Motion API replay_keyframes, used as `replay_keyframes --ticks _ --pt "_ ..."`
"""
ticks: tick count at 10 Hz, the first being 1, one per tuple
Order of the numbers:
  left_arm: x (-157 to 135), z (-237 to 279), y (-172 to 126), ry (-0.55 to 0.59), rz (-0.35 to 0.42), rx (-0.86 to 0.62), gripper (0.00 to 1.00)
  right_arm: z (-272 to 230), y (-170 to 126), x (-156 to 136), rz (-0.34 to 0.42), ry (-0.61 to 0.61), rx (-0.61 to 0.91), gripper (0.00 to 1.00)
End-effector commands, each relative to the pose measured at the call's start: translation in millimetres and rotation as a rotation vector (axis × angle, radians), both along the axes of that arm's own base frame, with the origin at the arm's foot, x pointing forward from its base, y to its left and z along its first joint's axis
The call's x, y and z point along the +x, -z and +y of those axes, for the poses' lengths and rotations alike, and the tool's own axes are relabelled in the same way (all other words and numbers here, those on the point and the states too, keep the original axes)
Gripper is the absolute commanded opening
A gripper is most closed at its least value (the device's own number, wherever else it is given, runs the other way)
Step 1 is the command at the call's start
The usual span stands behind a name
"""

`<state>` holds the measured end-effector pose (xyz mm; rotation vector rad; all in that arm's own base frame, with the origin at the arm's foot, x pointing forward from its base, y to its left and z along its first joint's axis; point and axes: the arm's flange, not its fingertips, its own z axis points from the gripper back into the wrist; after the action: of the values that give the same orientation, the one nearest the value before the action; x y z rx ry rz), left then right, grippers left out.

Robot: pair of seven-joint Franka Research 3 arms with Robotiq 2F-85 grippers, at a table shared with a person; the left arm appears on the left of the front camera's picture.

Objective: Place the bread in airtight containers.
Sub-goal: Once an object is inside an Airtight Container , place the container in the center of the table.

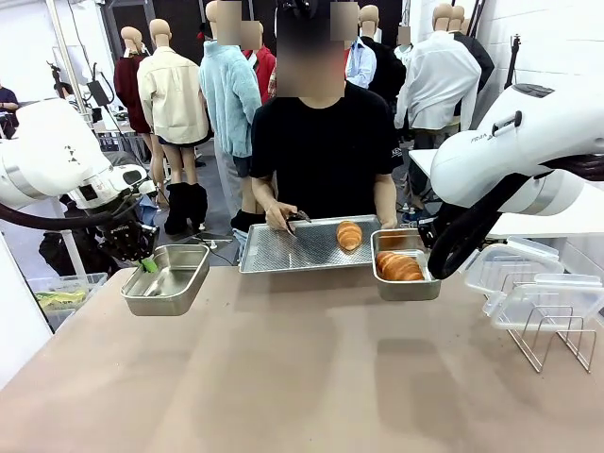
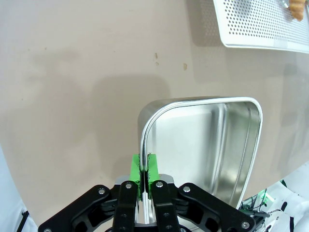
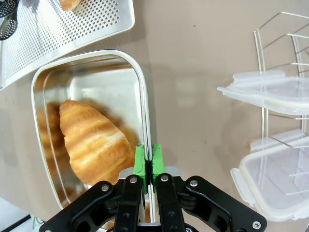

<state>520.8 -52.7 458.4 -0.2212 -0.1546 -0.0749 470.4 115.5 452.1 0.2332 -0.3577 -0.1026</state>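
My left gripper (image 2: 143, 170) (image 1: 148, 265) is shut on the rim of an empty steel container (image 2: 203, 145) (image 1: 167, 278), held just above the table at the left. On the other side, my right gripper (image 3: 149, 162) is shut on the rim of a second container (image 3: 53, 77) (image 1: 406, 285). That one has a golden croissant (image 3: 94, 142) (image 1: 400, 267) lying inside. Another croissant (image 1: 348, 234) (image 2: 294, 8) rests on the perforated tray (image 1: 302, 247). The person's hand (image 1: 281, 219) holds black tongs (image 1: 296, 219) (image 3: 8, 18) over the tray's left part.
A wire rack (image 1: 552, 330) (image 3: 282, 48) at the right carries two clear plastic lids (image 1: 514, 274) (image 3: 270, 92), close to my right arm. The brown table (image 1: 302, 377) lies bare in front of both containers.
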Motion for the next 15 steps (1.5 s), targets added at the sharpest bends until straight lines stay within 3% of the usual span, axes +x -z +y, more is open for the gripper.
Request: replay_keyframes --ticks 1,6,8,11,12,15 --pt "-1.2 0.4 -4.7 -0.012 -0.006 0.006 0.00 0.0 0.0 0.0 0.000 0.000 0.000 0.00" --pt "-1.2 0.4 -4.7 -0.012 -0.006 0.006 0.00 13.0 76.0 -10.9 0.005 0.002 0.039 0.00" --pt "-1.2 0.4 -4.7 -0.012 -0.006 0.006 0.00 14.9 108.6 -7.4 0.050 0.011 0.041 0.00" --pt "-1.2 0.4 -4.7 -0.012 -0.006 0.006 0.00 18.3 125.2 0.6 0.060 0.021 -0.007 0.00" --pt "-1.2 0.4 -4.7 -0.012 -0.006 0.006 0.00 18.1 123.0 2.9 0.066 0.016 -0.011 0.09" --pt "-1.2 0.4 -4.7 -0.012 -0.006 0.006 0.00 16.3 117.9 3.6 0.076 0.029 -0.030 0.64"
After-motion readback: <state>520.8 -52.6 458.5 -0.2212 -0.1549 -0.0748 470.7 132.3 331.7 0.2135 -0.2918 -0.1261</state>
